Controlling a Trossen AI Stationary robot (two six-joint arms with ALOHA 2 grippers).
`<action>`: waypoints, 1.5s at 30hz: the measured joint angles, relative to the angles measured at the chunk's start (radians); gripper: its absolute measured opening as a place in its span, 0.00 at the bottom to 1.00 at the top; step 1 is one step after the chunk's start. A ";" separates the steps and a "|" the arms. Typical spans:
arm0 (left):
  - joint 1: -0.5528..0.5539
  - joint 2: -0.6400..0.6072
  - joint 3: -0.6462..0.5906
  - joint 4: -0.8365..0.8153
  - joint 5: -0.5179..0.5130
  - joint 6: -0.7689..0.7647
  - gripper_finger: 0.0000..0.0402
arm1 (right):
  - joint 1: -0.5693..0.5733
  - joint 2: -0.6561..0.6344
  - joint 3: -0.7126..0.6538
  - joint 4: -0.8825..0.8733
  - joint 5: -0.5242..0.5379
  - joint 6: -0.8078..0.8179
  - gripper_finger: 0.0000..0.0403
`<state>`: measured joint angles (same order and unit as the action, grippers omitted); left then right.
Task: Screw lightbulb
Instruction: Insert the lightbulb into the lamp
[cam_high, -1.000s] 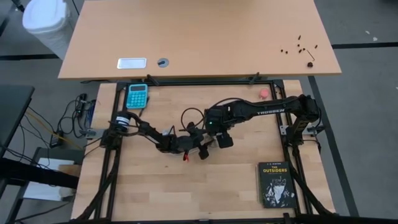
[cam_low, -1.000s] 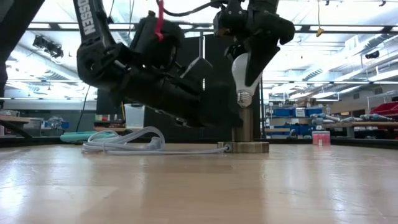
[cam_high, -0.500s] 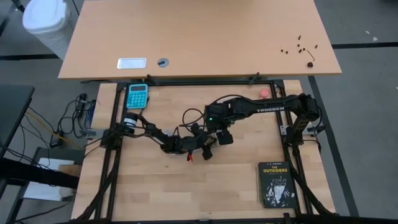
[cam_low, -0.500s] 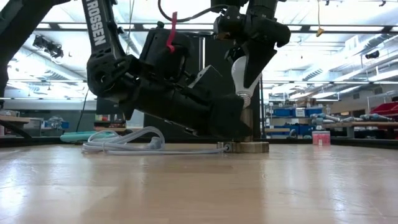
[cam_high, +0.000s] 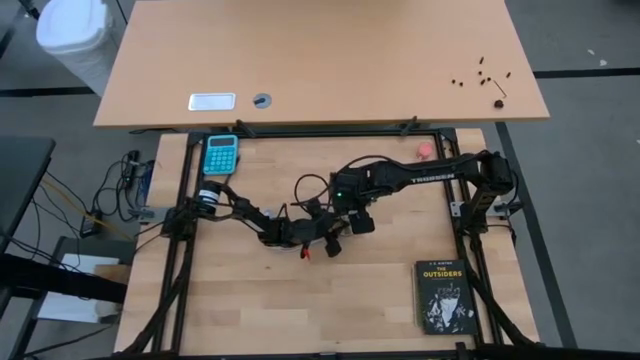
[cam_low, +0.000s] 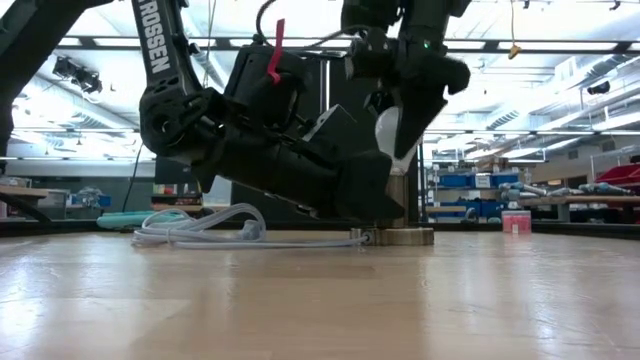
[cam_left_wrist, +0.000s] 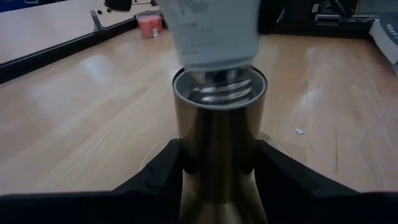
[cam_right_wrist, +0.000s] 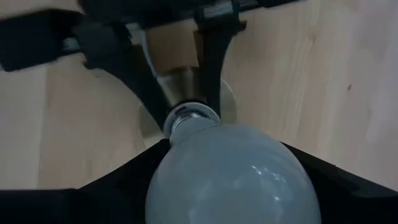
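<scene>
The lightbulb (cam_right_wrist: 231, 169) sits upright between the fingers (cam_right_wrist: 118, 186) of the right gripper (cam_low: 400, 125), glass end clasped and its threaded base (cam_right_wrist: 186, 115) pointing down into the mouth of the metal socket post (cam_left_wrist: 219, 134) directly beneath that gripper; in the left wrist view the threads just enter the post's rim, though how far they have gone in is hard to judge. The left gripper (cam_left_wrist: 217, 163) comes in low from the side and its two fingers (cam_left_wrist: 161, 163) press against either flank of the post, narrowed onto it just below the bulb. The post stands on a round flat disc (cam_low: 405, 237) on the wooden table (cam_high: 380, 290). A pale coiled cord (cam_low: 200, 228) trails away from the disc behind the left gripper. Well apart from both grippers lie a black book (cam_high: 444, 296) (near the right arm's base), a teal calculator (cam_high: 220, 153) and a small pink-red object (cam_high: 424, 150)
</scene>
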<state>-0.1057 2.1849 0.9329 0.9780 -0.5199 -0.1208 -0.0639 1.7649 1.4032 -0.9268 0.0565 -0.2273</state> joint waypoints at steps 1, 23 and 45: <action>0.000 0.000 0.000 0.000 0.000 -0.003 0.41 | 0.000 0.000 -0.006 0.006 0.010 0.002 0.69; -0.002 0.000 -0.001 0.009 0.000 -0.027 0.41 | 0.044 -0.003 -0.081 0.133 0.022 0.045 0.69; -0.001 -0.001 -0.003 -0.001 -0.011 -0.053 0.41 | 0.063 -0.001 -0.106 0.223 0.033 0.227 0.80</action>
<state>-0.1066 2.1841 0.9302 0.9771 -0.5312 -0.1734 -0.0006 1.7641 1.2968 -0.7036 0.0895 0.0001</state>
